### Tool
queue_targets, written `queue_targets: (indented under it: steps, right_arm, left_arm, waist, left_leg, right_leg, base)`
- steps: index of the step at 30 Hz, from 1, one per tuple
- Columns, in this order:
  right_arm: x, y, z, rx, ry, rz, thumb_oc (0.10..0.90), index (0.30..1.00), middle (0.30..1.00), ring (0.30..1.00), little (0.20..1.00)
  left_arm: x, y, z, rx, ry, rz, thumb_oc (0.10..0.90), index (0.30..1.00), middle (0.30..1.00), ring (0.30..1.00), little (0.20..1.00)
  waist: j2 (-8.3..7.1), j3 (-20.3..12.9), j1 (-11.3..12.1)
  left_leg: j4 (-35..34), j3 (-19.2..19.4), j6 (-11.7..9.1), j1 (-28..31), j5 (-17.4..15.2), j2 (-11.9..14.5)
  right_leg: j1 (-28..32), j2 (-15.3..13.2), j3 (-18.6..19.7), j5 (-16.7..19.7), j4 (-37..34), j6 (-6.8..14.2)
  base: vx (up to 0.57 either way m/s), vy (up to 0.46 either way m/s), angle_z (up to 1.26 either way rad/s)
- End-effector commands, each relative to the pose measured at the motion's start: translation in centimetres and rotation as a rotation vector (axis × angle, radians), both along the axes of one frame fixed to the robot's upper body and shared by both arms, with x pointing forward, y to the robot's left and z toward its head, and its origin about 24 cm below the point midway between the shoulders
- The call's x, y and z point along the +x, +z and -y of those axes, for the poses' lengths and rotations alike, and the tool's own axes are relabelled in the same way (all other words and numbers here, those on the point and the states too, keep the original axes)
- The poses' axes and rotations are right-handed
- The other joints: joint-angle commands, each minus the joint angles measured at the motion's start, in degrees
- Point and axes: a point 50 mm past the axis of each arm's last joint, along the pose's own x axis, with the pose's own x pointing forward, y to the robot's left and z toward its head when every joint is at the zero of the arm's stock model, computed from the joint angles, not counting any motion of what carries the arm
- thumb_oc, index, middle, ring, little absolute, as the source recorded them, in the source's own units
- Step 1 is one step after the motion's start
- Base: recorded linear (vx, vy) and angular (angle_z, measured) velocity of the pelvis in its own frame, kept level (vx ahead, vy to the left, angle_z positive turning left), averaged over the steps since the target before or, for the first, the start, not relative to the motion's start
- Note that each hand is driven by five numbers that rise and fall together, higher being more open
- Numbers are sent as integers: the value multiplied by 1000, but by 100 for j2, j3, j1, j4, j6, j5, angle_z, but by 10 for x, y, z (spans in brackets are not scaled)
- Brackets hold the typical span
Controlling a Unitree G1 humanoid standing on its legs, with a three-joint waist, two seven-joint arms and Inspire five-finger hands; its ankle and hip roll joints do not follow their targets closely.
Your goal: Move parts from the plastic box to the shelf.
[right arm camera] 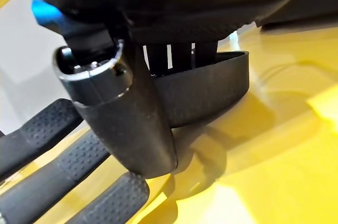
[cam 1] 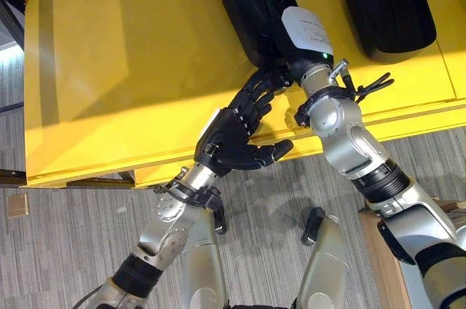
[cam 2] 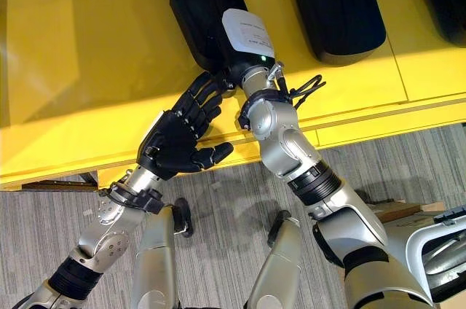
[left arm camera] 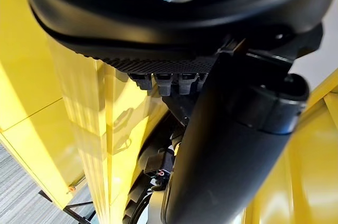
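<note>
Part point(cam 1: 244, 10): black, long, moulded | on yellow shelf point(cam 1: 109, 90) | right hand point(cam 1: 309, 36) inside

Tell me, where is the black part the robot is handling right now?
The black part lies on the yellow shelf, back from its front edge, left of a second black part. The right hand rests on it; the left hand is beside it.
</note>
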Motion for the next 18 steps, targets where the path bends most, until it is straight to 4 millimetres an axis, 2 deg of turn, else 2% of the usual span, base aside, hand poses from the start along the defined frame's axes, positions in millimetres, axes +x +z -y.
queue_targets:
  steps: [1,8,11,13,14,18]
  right_arm:
    - [-18,-29,-29,-44,188,-109,400,300,300,300,300]
    - [-26,-34,-35,-39,242,-113,400,300,300,300,300]
    - [-24,-37,-34,-43,236,-117,400,300,300,300,300]
    - [-23,-39,-34,-38,229,-115,400,300,300,300,300]
    - [-22,-41,-35,-31,218,-118,400,300,300,300,300]
    - [-18,-46,-35,0,188,-123,400,300,300,300,300]
  left_arm:
    - [-17,70,29,-191,-91,364,900,1000,1000,1000,1000]
    - [-24,81,-2,-281,169,505,900,1000,1000,1000,1000]
    - [-24,78,-29,-343,432,475,900,1000,1000,1000,1000]
    - [-22,72,-45,-380,602,405,900,1000,1000,1000,1000]
    - [-19,65,-63,-443,730,321,900,1000,1000,1000,1000]
    - [-29,55,-92,-532,1015,277,900,1000,1000,1000,1000]
  waist:
    - [249,-208,-14]
    - [248,-207,99]
    - [265,-219,233]
    - [254,-229,312]
    - [234,-231,403]
    - [163,-229,631]
  left_leg:
    - [-284,228,-69,503,-215,237]
    - [-469,180,-91,598,-136,185]
    - [-493,121,-111,640,-132,133]
    - [-501,80,-115,659,-141,104]
    - [-500,37,-119,659,-149,82]
    - [-482,-60,-109,658,-178,38]
  right_leg:
    - [65,54,-474,-87,190,-371]
    - [183,19,-547,-85,65,-348]
    - [271,-45,-635,-117,39,-350]
    - [308,-102,-690,-150,53,-344]
    - [323,-155,-736,-186,81,-343]
    - [389,-291,-892,-260,142,-343]
  base:
    - [34,3,1]
    - [9,-16,1]
    - [35,-36,3]
    - [42,-72,4]
    - [34,-106,4]
    - [35,-116,17]
